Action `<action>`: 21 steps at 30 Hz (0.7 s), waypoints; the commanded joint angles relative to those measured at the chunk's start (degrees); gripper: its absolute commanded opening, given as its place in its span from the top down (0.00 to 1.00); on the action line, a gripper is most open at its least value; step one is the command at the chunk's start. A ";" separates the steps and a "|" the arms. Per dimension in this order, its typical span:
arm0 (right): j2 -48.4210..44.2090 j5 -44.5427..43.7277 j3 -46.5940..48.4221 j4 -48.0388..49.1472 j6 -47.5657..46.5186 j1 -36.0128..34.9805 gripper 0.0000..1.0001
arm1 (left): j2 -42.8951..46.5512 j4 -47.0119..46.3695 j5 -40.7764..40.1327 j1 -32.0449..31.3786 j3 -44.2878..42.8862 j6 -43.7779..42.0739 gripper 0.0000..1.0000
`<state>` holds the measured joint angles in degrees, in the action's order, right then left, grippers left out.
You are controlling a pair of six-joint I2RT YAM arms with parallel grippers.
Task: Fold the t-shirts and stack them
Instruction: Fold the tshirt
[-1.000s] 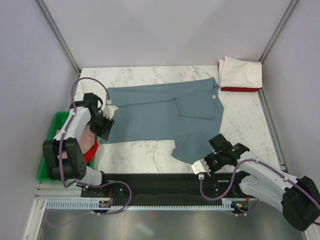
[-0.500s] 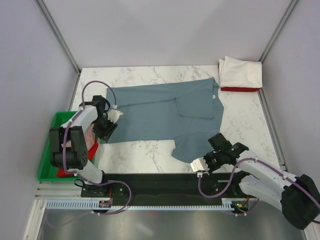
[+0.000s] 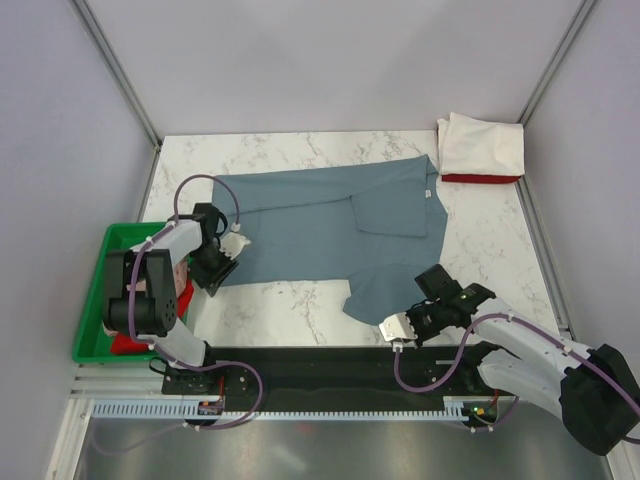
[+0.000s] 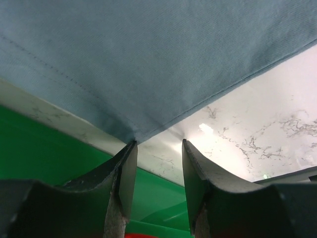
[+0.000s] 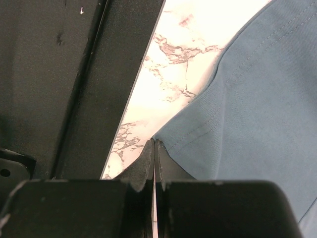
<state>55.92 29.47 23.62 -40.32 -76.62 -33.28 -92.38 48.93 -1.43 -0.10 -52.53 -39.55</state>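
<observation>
Between the parted fingers of the left gripper lies a corner of the blue-grey shirt, not pinched. Fingers of the right gripper are pressed together at another hem corner; whether cloth is caught, I cannot tell. Ahead of both, the shirt spreads over the table. A green tray sits beside the left fingers. Far beyond the right fingers, a folded white shirt lies on a red shirt.

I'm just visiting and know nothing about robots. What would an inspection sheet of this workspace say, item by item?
Surface: marble table.
Job's things: blue-grey t-shirt spread out, one flap folded over; white shirt folded atop red shirt, far right corner.
Clutter: green tray at left edge, red cloth inside.
Grippers: left gripper open at the t-shirt's corner; right gripper shut at its near edge.
Cables: purple cables loop along both arms.
Surroundings: plain grey walls.
</observation>
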 commanded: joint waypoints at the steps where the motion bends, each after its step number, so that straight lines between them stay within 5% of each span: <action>1: 1.29 -2.23 0.03 1.20 0.07 -0.12 1.00 | -0.87 -2.25 -1.73 -1.22 0.41 -1.85 0.51; 21: 0.94 -3.37 -0.06 1.20 1.21 -0.21 1.00 | 3.61 -1.38 -4.10 -6.14 -3.37 -2.37 0.57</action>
<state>56.62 29.17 23.92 -39.75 -75.77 -33.28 -90.54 47.86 -4.16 -6.13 -54.92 -39.68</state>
